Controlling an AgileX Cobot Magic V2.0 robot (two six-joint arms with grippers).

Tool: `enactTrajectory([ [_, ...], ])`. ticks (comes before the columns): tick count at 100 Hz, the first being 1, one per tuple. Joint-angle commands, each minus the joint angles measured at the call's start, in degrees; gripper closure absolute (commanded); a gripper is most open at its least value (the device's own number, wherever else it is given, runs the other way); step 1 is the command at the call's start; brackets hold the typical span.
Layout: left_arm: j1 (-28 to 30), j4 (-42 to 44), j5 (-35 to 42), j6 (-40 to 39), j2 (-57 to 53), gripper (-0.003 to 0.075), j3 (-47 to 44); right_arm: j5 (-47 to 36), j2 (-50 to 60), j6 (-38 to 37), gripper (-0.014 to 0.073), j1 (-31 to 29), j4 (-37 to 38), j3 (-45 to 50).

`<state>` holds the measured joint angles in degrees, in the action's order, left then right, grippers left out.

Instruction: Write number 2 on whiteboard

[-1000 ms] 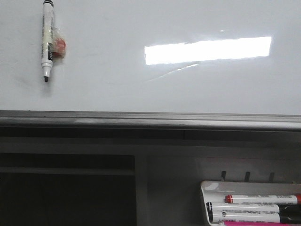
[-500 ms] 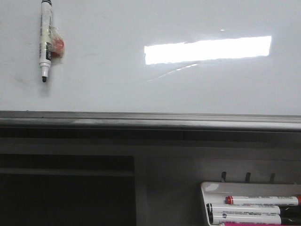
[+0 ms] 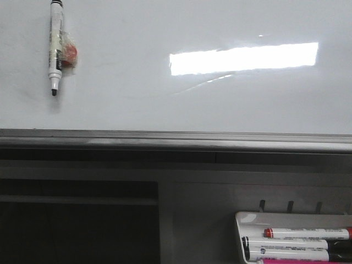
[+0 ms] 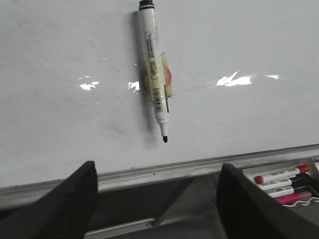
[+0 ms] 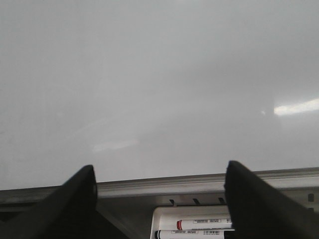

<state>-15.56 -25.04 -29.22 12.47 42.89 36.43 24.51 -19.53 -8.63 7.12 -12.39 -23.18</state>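
my left gripper (image 4: pixel 157 199) and right gripper (image 5: pixel 159 199) gape wide, empty; the marker (image 4: pixel 155 74) label on the whiteboard (image 3: pixel 220 104) is unreadable.

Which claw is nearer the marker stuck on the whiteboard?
Left, judging by the wrist views. The left claw sits open just below the marker on the whiteboard; the right claw, also open, faces bare board with no such marker in sight.

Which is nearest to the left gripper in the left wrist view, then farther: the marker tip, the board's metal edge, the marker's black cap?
1. Metal edge, just beyond the open left gripper.
2. Marker tip, above the edge.
3. Black cap, the marker's far end.
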Motion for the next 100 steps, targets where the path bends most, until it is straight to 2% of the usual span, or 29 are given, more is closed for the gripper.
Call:
enactTrajectory([
  [1, -0.1, -5.2, 2.9, 3.8, 5.9, 0.0302, 4.9, -4.3, -1.9, 0.7, 0.0101, -0.3, -0.3, -2.2],
  [18, -0.1, -11.2, 3.1, 5.7, 16.3, 0.0376, 9.0, -4.6, -2.0, 0.7, 0.0101, -0.3, -0.3, -2.2],
  [28, -0.1, -13.9, 3.1, 6.4, 21.0, 0.0388, 10.7, -4.9, -2.0, 0.7, 0.0101, -0.3, -0.3, -2.2],
  [42, -0.3, -21.4, 2.7, 13.1, 25.6, 0.0387, 13.2, -5.1, -2.0, 0.7, 0.0101, -0.3, -0.3, -2.2],
  [69, -0.8, -21.8, 3.2, 14.2, 32.7, 0.041, 14.6, -5.3, -2.0, 0.7, 0.0101, -0.3, -0.3, -2.2],
  [83, -0.8, -21.8, 3.2, 14.2, 35.1, 0.0534, 14.6, -5.3, -2.0, 0.7, 0.0101, -0.3, -0.3, -2.2],
  [98, -0.8, -21.3, 4.7, 14.6, 35.6, 0.0733, 14.6, -5.3, -2.0, 0.7, 0.0101, -0.3, -0.3, -2.2],
  [100, -0.8, -21.3, 4.8, 15.0, 35.6, 0.0738, 14.6, -5.3, -2.0, 0.7, 0.0101, -0.3, -0.3, -2.2],
])
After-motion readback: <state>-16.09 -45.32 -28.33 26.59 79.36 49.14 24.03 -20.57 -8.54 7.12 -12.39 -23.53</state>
